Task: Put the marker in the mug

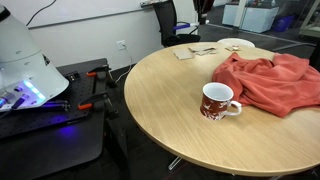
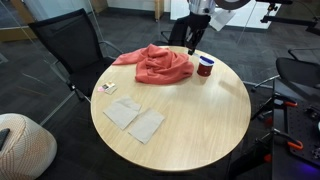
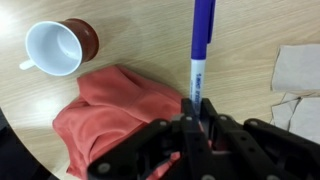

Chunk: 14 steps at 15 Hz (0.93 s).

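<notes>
In the wrist view my gripper (image 3: 197, 103) is shut on the marker (image 3: 201, 45), a blue stick with a whitish labelled part that points away from the jaws over the table. The mug (image 3: 60, 46), dark red outside and white inside with a white handle, stands upright at the upper left, apart from the marker. In both exterior views the mug (image 1: 217, 101) (image 2: 205, 67) stands on the round wooden table next to a red cloth. My gripper (image 2: 193, 34) hangs above the table's far side, near the mug and cloth.
A crumpled red cloth (image 3: 110, 115) (image 1: 268, 80) (image 2: 155, 63) lies beside the mug. Brown paper napkins (image 2: 135, 118) (image 3: 300, 70) lie on the table (image 2: 200, 120). Office chairs (image 2: 75, 50) stand around it. Small cards (image 1: 205, 49) lie at the far edge.
</notes>
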### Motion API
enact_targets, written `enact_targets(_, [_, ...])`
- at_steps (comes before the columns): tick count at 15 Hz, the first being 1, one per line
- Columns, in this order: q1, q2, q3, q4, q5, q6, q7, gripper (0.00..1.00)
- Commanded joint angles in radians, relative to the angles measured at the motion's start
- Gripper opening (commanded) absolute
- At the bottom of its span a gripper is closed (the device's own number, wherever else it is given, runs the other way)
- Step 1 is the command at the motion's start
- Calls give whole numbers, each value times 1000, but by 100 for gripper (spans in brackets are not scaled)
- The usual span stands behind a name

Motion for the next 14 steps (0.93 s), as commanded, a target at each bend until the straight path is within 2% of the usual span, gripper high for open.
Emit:
enact_targets(1, [-5, 0, 6, 1, -2, -2, 1, 12])
enact_targets(2, [-5, 0, 6, 1, -2, -2, 1, 3])
enact_targets(8, [52, 19, -74, -30, -159, 204, 327, 3])
enact_targets(11, [102, 37, -155, -37, -279, 281, 531, 3])
enact_targets(14, [164, 57, -246, -29, -424, 300, 755, 3])
